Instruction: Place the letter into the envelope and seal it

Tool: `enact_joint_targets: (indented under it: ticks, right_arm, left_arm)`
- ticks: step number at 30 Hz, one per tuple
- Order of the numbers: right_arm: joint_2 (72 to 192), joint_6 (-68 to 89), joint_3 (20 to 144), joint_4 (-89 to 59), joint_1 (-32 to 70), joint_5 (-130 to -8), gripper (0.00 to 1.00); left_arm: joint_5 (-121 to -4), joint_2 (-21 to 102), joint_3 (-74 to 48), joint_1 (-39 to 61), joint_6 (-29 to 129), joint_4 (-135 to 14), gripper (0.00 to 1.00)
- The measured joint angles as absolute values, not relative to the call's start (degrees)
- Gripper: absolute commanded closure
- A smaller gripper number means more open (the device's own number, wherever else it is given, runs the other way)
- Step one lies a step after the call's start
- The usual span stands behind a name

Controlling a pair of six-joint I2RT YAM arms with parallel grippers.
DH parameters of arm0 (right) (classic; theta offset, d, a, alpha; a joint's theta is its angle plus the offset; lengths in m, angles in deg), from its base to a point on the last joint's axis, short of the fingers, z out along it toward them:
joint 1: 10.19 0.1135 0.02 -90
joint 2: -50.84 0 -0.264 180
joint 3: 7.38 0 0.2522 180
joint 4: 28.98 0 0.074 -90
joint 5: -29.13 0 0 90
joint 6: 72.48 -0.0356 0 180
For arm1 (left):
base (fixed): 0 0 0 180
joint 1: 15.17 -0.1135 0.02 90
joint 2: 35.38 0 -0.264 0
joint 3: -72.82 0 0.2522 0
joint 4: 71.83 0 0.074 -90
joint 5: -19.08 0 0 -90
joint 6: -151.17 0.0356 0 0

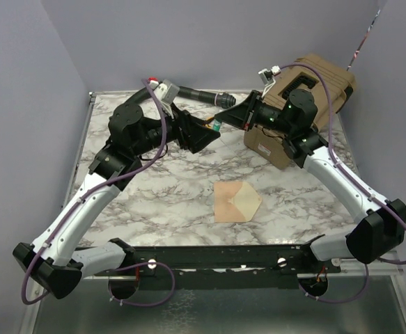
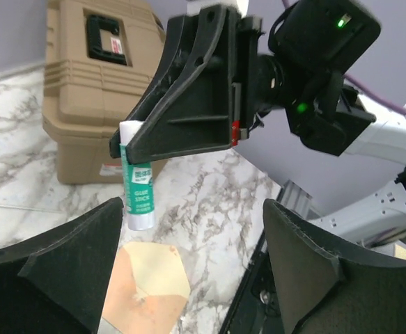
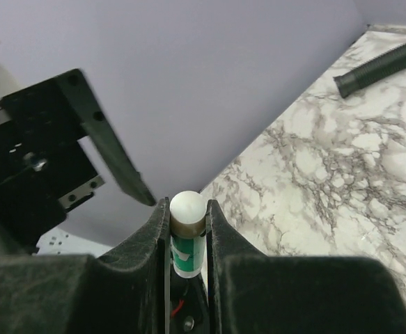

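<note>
table [image 1: 154, 202] — marbled, smooth | envelope [image 1: 236, 202] — matt paper | case [image 2: 77, 97]: ribbed matt plastic

This is a robotics lab's test cell, not a home or an office. Two white-and-black machines, the left arm [image 1: 84, 202] and the right arm [image 1: 342, 181], are bolted to a black rail [image 1: 216, 256] at the near edge of a marble-patterned worktop [image 1: 161, 202], which sits above a grey metal base [image 1: 223, 306]. Plain lavender panels [image 1: 209, 42] wall the worktop in on three sides like a booth. Purple cables [image 1: 164, 129] loop loose along the arms, and green status lights [image 2: 340, 22] glow on the joints. The left pincer [image 2: 192, 216] and the right pincer [image 3: 187, 209] are black. A tan hard case [image 1: 328, 87] stands at the far right corner.
</note>
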State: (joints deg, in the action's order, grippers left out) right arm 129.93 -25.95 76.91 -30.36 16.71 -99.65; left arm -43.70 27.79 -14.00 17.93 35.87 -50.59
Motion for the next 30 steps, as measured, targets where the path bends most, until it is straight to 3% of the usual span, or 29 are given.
enact_joint_targets:
  ticks: [2,5,7,17,27,30]
  right_arm:
    - [130.03,-25.09,78.15,-29.02,16.56,-102.56,1.0]
    - [130.14,-23.54,80.1,-28.28,16.69,-106.58,1.0]
    - [130.14,-22.54,81.01,-27.8,16.75,-108.79,1.0]
    - [133.66,-21.29,82.57,-25.85,16.82,-116.55,1.0]
    - [136.31,-31.87,81.28,-35.86,16.82,-119.76,1.0]
    - [137.16,-35.74,80.32,-40.15,16.69,-120.22,0.99]
  left_arm:
    - [-41.3,29.08,-14.24,17.23,35.04,-49.93,0.28]
    - [-38.35,31.31,-14.24,16.56,33.82,-48.6,0.46]
    - [-36.49,33.04,-14.24,15.83,32.99,-48.1,0.51]
    - [-27.72,35.01,-14.15,12.34,27.92,-49.58,0.55]
    - [-23.92,35.03,-6.21,11.83,18.54,-62.26,0.78]
    - [-23.5,35.01,-5.03,11.83,16.36,-65.6,0.8]
